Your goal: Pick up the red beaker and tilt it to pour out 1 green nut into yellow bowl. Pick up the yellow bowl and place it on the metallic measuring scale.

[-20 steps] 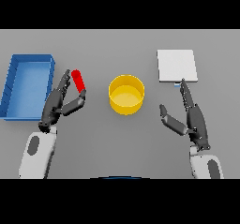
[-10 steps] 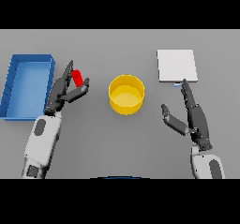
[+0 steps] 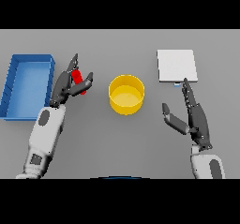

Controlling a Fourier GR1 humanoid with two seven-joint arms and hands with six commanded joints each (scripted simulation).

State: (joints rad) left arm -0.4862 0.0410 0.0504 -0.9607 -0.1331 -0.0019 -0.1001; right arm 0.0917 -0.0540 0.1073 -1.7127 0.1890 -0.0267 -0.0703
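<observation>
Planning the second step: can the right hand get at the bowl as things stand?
Probably yes. The right hand is open, holds nothing, and only bare table lies between it and the bowl. The left hand, at the beaker, stays on the bowl's other side.

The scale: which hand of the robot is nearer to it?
Right. The right hand lies just below the scale, its straight fingertips close to the scale's lower edge. The left hand is far across the table, beyond the bowl, around the red beaker.
</observation>
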